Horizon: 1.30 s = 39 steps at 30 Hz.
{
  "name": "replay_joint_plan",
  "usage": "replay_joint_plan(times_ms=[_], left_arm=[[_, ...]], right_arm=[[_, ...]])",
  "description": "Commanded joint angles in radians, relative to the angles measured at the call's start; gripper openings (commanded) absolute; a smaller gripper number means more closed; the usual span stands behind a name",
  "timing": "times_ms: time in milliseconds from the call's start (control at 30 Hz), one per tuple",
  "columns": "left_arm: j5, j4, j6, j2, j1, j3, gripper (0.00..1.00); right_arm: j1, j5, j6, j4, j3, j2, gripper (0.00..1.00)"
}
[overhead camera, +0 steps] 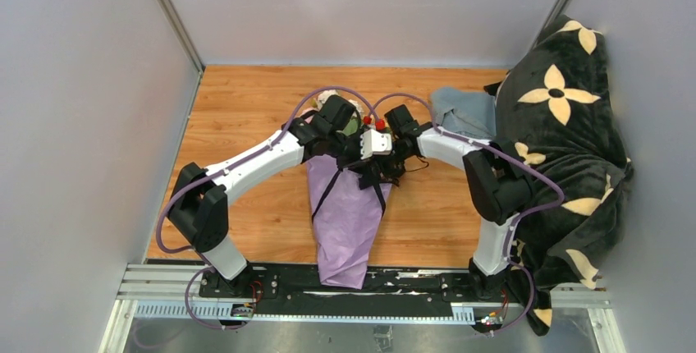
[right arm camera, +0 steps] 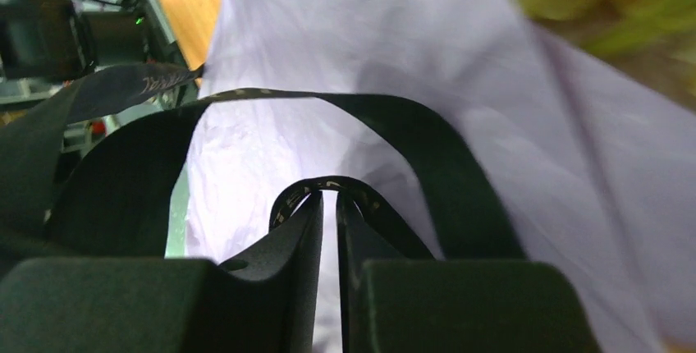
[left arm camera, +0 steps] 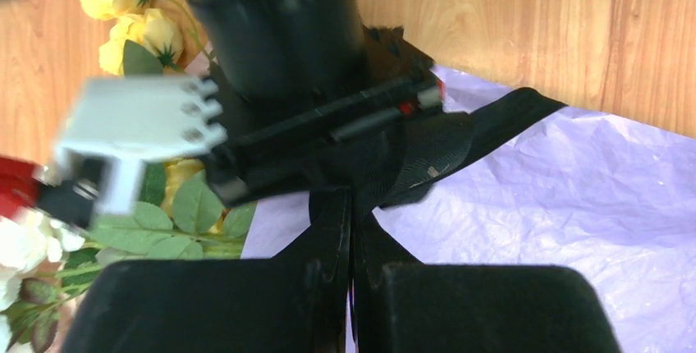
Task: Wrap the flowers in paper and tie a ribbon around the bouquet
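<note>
Your L tool (left arm camera: 351, 213) is pinching shut on the black ribbon (left arm camera: 435, 144), fingers meeting w/ no gap, just over the purple paper (right arm camera: 328, 57). The bouquet (overhead camera: 349, 205) is lying mid-worktop (overhead camera: 246, 107), cone tip pointing at the arm bases, flowers (left arm camera: 135, 33) at the far end. Your R tool (right arm camera: 328, 205) is standing narrow, a slim gap showing, w/ a ribbon loop arching over its tips.

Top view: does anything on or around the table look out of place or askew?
Yes. A black flowered blanket is heaped over the right edge of the table, with a crumpled grey cloth beside it. The tip of the paper cone overhangs the near edge onto the arms' base plate.
</note>
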Motion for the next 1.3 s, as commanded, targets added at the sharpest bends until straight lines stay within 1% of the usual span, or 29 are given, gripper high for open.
replay_joint_plan(times_ms=[0, 67, 167, 233, 267, 333, 400, 467, 533, 600, 667, 767, 867, 967, 1000, 1067, 1167, 1200, 1233, 1267], left_arm=[[-0.037, -0.010, 0.042, -0.053, 0.000, 0.019, 0.00], [-0.067, -0.041, 0.061, -0.055, 0.000, 0.037, 0.00], [-0.082, -0.073, 0.079, -0.057, -0.001, 0.039, 0.00], [-0.075, -0.079, 0.080, -0.063, 0.000, 0.024, 0.00], [-0.070, -0.076, 0.079, -0.066, 0.000, 0.017, 0.00], [-0.057, -0.068, 0.074, -0.074, 0.000, 0.002, 0.00], [-0.052, -0.054, 0.065, -0.081, 0.000, -0.012, 0.00], [-0.046, -0.046, 0.060, -0.082, 0.000, -0.023, 0.00], [-0.035, -0.041, 0.052, -0.080, 0.000, -0.029, 0.00], [-0.020, -0.040, 0.042, -0.072, 0.000, -0.031, 0.00], [-0.009, -0.036, 0.032, -0.058, 0.000, -0.032, 0.00], [0.001, -0.037, 0.014, -0.045, 0.000, -0.025, 0.00], [0.002, -0.032, 0.009, -0.044, 0.000, -0.026, 0.00], [0.001, -0.015, 0.002, -0.047, 0.000, -0.034, 0.00], [-0.002, -0.010, -0.003, -0.045, 0.000, -0.035, 0.00], [-0.010, 0.006, -0.016, -0.045, 0.000, -0.039, 0.00], [-0.026, 0.028, -0.026, -0.047, 0.000, -0.054, 0.00], [-0.028, 0.035, -0.030, -0.048, 0.000, -0.057, 0.00], [-0.031, 0.039, -0.035, -0.049, 0.000, -0.059, 0.00], [-0.031, 0.041, -0.042, -0.048, 0.000, -0.058, 0.00]], right_arm=[[0.082, -0.178, -0.013, 0.039, 0.013, 0.031, 0.11], [0.102, -0.241, -0.049, -0.002, 0.003, 0.030, 0.07], [0.106, -0.281, -0.100, -0.059, -0.045, -0.005, 0.05], [0.101, -0.222, -0.133, -0.119, -0.063, -0.037, 0.06], [0.094, -0.169, -0.137, -0.147, -0.070, -0.054, 0.08], [0.074, -0.098, -0.130, -0.170, -0.075, -0.084, 0.16], [0.049, 0.014, -0.085, -0.195, -0.064, -0.109, 0.25], [0.025, 0.114, -0.052, -0.215, -0.044, -0.129, 0.29], [0.007, 0.156, -0.027, -0.198, -0.035, -0.152, 0.30], [-0.007, 0.164, 0.007, -0.167, -0.027, -0.165, 0.30], [-0.012, 0.170, 0.031, -0.146, -0.010, -0.173, 0.32], [-0.021, 0.231, 0.063, -0.144, -0.001, -0.177, 0.37], [-0.045, 0.322, 0.095, -0.158, -0.011, -0.179, 0.42], [-0.057, 0.505, 0.117, -0.183, -0.022, -0.214, 0.41], [-0.057, 0.577, 0.133, -0.171, -0.039, -0.252, 0.40], [-0.056, 0.718, 0.172, -0.108, -0.106, -0.382, 0.39], [-0.014, 0.907, 0.203, 0.061, -0.303, -0.667, 0.39], [0.011, 0.910, 0.190, 0.142, -0.381, -0.771, 0.39], [0.033, 0.883, 0.177, 0.223, -0.455, -0.863, 0.39], [0.049, 0.815, 0.176, 0.307, -0.535, -0.955, 0.40]])
